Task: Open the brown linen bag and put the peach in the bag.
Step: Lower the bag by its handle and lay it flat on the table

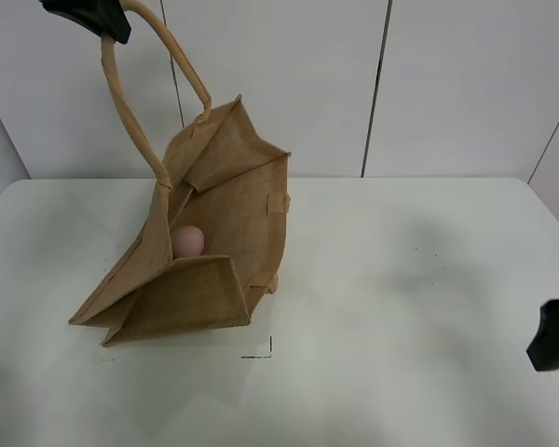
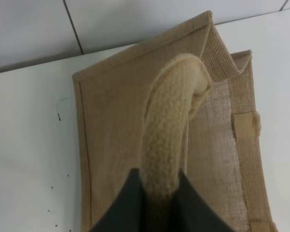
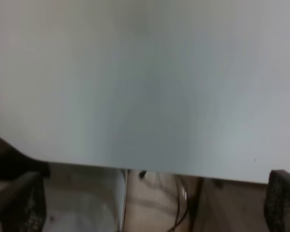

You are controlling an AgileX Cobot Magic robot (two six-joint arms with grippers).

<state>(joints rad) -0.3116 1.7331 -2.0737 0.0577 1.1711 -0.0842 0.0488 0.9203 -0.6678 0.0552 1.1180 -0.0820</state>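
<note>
The brown linen bag [image 1: 233, 214] stands tilted on the white table [image 1: 401, 279], mouth open, its near side folded down. The peach [image 1: 188, 240] lies inside the bag, partly hidden by the near wall. My left gripper [image 1: 93, 17] is high at the top left, shut on one beige loop handle [image 1: 130, 112] and holding it taut. In the left wrist view the gripper [image 2: 157, 205] clamps the handle [image 2: 169, 130] above the bag [image 2: 116, 106]. My right gripper [image 1: 552, 335] is far right, away from the bag; in the right wrist view [image 3: 150, 208] its fingers [image 3: 19, 203] stand wide apart and empty.
A small black corner mark [image 1: 261, 352] is on the table in front of the bag. A white panelled wall [image 1: 373, 84] stands behind the table. The right wrist view shows the table's edge [image 3: 145, 166] with floor below.
</note>
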